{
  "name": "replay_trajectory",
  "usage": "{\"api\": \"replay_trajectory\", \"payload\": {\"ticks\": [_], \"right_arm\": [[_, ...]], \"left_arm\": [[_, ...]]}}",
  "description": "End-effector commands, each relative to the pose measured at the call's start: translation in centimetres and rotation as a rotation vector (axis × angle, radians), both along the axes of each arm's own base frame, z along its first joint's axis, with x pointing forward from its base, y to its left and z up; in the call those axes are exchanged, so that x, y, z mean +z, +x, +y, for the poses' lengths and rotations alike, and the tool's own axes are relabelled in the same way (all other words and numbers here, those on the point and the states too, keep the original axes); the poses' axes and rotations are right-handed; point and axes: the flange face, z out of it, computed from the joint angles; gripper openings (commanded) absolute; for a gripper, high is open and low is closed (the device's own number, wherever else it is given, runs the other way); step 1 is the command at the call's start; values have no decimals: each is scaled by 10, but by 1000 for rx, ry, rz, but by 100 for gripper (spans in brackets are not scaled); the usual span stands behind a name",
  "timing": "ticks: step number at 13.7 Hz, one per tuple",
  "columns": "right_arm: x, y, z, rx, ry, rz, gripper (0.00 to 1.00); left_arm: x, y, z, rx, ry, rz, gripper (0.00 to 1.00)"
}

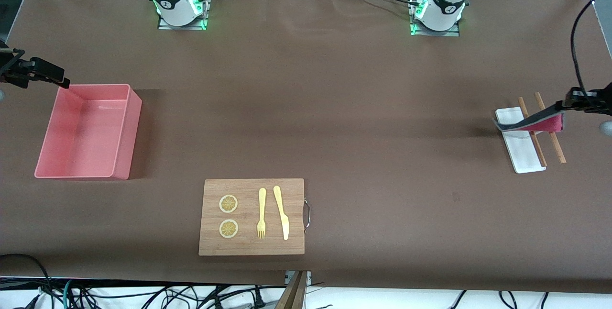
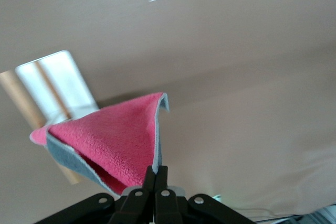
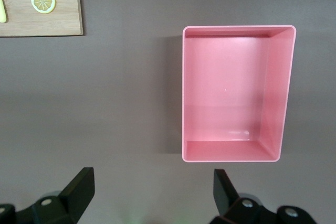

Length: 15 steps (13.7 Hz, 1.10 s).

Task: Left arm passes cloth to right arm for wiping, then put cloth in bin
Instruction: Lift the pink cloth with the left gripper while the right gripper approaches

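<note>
Already we have the cloth point(image 1: 530, 123) off the table, pinched at one corner by the left gripper point(image 1: 560, 106), whose fingers point(image 2: 149, 178) are closed tight on the fabric; in the left wrist view it hangs away from them as a folded flap, magenta face up, grey face underneath. It is over the small rack with a white base point(image 1: 520, 141) and two wooden rods point(image 1: 550, 127) at the left arm's end of the table. We read the coming move as turning on one relation: the cloth's long axis runs from the pinched corner out toward the middle of the table, so its free end points toward the right arm, yet that arm is well apart from it. Our right gripper point(image 1: 61, 82) hovers just beside the corner of the pink bin point(image 1: 135, 114) at its own end of the table, its fingers point(image 3: 79, 189) spread wide with nothing between them, and its wrist view looks straight down into the empty tub. We judge the handover not yet begun; both arms must close most of the table's length. Between the two ends, nearer the front camera, lies the wooden board point(image 1: 252, 185) with two lemon slices point(image 1: 228, 204), a fork point(image 1: 261, 213) and a knife point(image 1: 281, 212). We can read no brand, label or writing anywhere.
</note>
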Motion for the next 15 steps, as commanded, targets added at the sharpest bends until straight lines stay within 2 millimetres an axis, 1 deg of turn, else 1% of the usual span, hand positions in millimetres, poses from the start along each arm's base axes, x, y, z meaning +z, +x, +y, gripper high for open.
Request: {"api": "replay_trajectory", "payload": {"ticks": [1, 2, 3, 4, 5, 7, 8, 9, 10, 11, 12, 13, 14, 15], "right_arm": [[4, 3, 6, 10, 14, -8, 100], [1, 3, 6, 10, 15, -3, 100], [-6, 6, 8, 24, 17, 13, 100], [-6, 5, 13, 36, 18, 18, 100], [-11, 5, 22, 53, 18, 32, 100], [-41, 16, 28, 65, 24, 91, 100], [-49, 18, 32, 73, 25, 108, 100], [-63, 22, 34, 60, 28, 130, 100], [-71, 28, 44, 59, 51, 131, 99], [-81, 34, 55, 7, 105, 137, 99], [-90, 41, 62, -119, 156, 143, 99], [-102, 47, 70, -231, 190, 164, 99], [-111, 53, 84, -300, 207, 169, 99], [-113, 58, 101, -322, 218, 150, 99]], "left_arm": [[30, 8, -78, 2, -90, -1, 0], [39, 9, -109, 41, -119, 5, 0], [47, 11, -147, 86, -158, 24, 0], [51, 12, -180, 132, -198, 52, 0], [51, 15, -211, 179, -243, 90, 0], [52, 22, -271, 321, -360, 157, 0], [49, 26, -302, 401, -412, 205, 0], [48, 28, -328, 467, -458, 245, 0], [49, 26, -357, 512, -501, 271, 0], [46, 26, -383, 558, -535, 304, 0], [45, 23, -406, 595, -572, 339, 0], [47, 23, -420, 639, -620, 381, 0], [51, 22, -433, 673, -660, 416, 0], [54, 19, -443, 688, -682, 432, 0]]}}
